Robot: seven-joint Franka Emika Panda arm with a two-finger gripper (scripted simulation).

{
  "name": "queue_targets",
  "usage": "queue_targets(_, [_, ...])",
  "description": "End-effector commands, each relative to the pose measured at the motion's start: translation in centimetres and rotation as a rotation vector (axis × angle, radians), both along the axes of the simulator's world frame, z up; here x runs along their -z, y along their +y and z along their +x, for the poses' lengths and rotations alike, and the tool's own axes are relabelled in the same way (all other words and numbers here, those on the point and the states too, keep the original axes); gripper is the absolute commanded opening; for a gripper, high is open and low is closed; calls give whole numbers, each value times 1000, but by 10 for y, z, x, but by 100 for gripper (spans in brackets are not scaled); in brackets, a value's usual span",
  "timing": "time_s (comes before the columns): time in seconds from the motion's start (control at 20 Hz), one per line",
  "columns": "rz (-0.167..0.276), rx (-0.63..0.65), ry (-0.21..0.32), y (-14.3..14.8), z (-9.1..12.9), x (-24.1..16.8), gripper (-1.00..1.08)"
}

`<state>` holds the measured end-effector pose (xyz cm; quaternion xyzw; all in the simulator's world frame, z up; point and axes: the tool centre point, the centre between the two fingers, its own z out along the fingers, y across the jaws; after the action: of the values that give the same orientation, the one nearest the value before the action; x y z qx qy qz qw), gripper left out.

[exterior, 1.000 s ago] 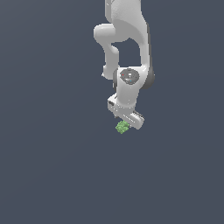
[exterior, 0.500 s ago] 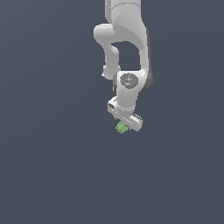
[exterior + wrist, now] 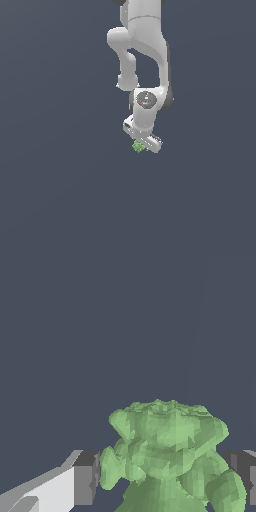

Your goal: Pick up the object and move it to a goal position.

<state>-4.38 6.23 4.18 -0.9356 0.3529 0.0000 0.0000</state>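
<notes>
Up close, we see our hand (image 3: 165, 481) clenched on the object (image 3: 167, 456): in the wrist view the two dark-tipped fingers (image 3: 86, 478) stand on either side of the bright green, lumpy thing, pressed against its flanks. That thing fills the space between the finger pads and bulges beyond their tips, its faceted surface knobbly and uneven.

In the exterior view the same hand (image 3: 143, 143) hangs at the end of the white arm (image 3: 145, 55), tilted so that its lower edge slopes down toward the exterior view's right. The object (image 3: 138, 146) shows as a small green speck poking out just below the hand, on the side nearer the exterior view's left, and it is far smaller than the hand that grips it.

Beyond the hand, the arm rises toward the top of the exterior view, with a round grey joint cap (image 3: 146, 99) facing the camera just above the wrist. All around lies a plain dark grey-blue surface (image 3: 60, 190); we cannot tell whether the object touches it.
</notes>
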Motion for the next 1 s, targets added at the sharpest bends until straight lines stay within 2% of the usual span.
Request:
queue_targets(0.0, [0,0,0,0,0,1,-100])
queue_targets(0.6, [0,1,-2,-4,1,-2,-100])
queue_targets(0.95, [0,1,-2,-38,1,-19,-100])
